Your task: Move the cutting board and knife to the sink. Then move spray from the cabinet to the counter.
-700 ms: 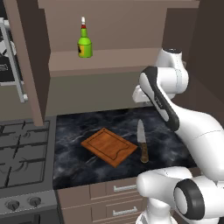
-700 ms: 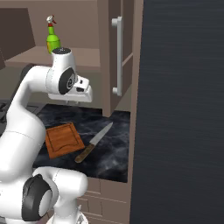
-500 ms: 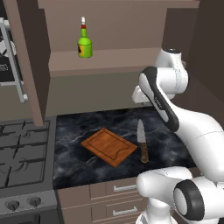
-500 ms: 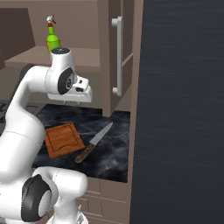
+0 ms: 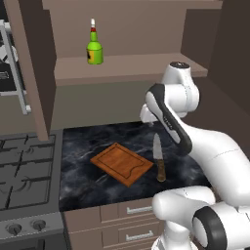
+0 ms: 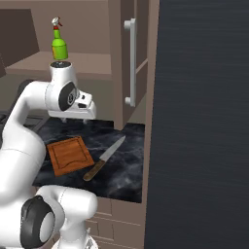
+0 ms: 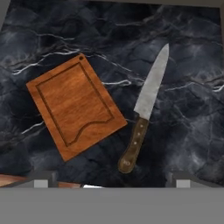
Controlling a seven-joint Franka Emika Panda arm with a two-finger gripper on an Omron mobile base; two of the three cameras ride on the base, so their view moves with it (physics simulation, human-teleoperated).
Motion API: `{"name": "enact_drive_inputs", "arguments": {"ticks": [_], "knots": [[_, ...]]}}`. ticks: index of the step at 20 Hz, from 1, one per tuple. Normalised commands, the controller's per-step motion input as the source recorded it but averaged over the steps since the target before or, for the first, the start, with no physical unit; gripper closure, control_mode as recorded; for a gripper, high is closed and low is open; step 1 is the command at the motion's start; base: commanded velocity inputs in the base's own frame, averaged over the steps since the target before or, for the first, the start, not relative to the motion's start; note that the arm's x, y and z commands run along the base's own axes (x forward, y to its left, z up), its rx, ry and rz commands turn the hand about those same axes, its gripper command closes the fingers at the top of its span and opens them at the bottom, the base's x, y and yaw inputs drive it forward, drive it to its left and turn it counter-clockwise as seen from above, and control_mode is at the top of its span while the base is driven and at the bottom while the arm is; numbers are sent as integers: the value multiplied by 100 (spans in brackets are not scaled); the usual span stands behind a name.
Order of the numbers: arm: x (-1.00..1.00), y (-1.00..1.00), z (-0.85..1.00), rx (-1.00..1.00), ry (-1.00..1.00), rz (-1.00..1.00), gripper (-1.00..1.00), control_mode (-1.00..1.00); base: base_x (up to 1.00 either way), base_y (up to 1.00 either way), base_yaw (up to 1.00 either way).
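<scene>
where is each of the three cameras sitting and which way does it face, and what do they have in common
Left base view: behind the arm to its left, looking forward and down at the counter, stove and open cabinet with the spray; the white arm rises from the lower right.
Right base view: behind the arm to its right, facing the same counter; the arm rises from the lower left.
Hand view: on the hand, looking straight down; the open gripper tips show at the bottom.
Shared: all three show the cutting board and knife lying apart.
</scene>
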Motion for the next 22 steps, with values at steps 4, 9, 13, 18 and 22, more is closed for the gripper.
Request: {"name": "enact_drive_inputs", "arguments": {"ticks": [4, 9, 13, 18, 22], "knots": [[0, 28, -40, 0, 0, 0, -100, -100, 0, 0, 0], [10, 23, -44, 0, 0, 0, -100, -100, 0, 0, 0], [38, 19, -35, 0, 0, -6, -100, -100, 0, 0, 0], [58, 4, -28, 0, 0, -11, -100, -100, 0, 0, 0], [56, 0, -25, 0, 0, -9, -100, -100, 0, 0, 0]]}}
